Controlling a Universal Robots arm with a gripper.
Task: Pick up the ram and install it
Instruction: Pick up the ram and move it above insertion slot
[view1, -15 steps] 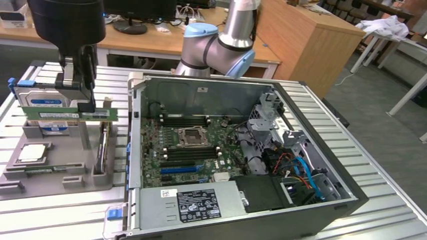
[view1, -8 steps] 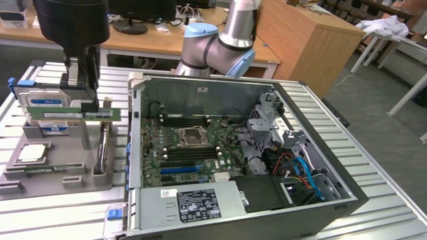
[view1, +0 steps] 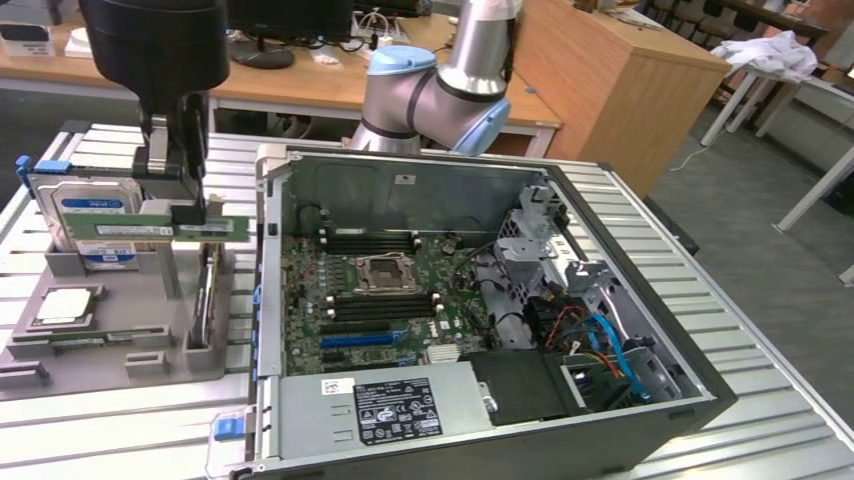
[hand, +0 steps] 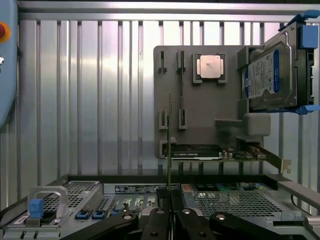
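**Item 1, hand** (view1: 190, 216) (hand: 170, 221): black two-finger hand on silver arm w/ light-blue joint caps (view1: 427, 95). State: clenched on item 2, fingers (hand: 156, 224) pinching it from above, partway along its length.

**Item 2, ram** (view1: 150, 230) (hand: 169, 150): long, thin green circuit-board ram stick w/ small dark chips and white label. Held level, long edge down, in the air above item 3, close by the hard drive. Appears clear of the tray in the exterior view. In the wrist view it is edge-on, a thin line running out from betw. the fingers.

**Item 3, grey moulded parts tray** (view1: 120, 345): sits at the surface's edge on the exterior view's left. Contents:
- boxy silver hard drive w/ blue label (view1: 87, 205), standing upright
- square silver-topped processor chip (view1: 67, 305), flat in its recess

**Item 4, open dark-grey computer case** (view1: 400, 150): lies on its side mid-surface, just beside the tray. Inside is a green motherboard (view1: 340, 325). Its black memory slots (view1: 380, 240) flank the processor socket and look unfilled.

**Item 5, surface** (view1: 134, 425): ribbed silver metal, carries items 3 and 4.

**Status:** pick-up judged done, as the ram is out of the tray and in grip. Install is outstanding: the ram is not yet over the case and not in any slot.
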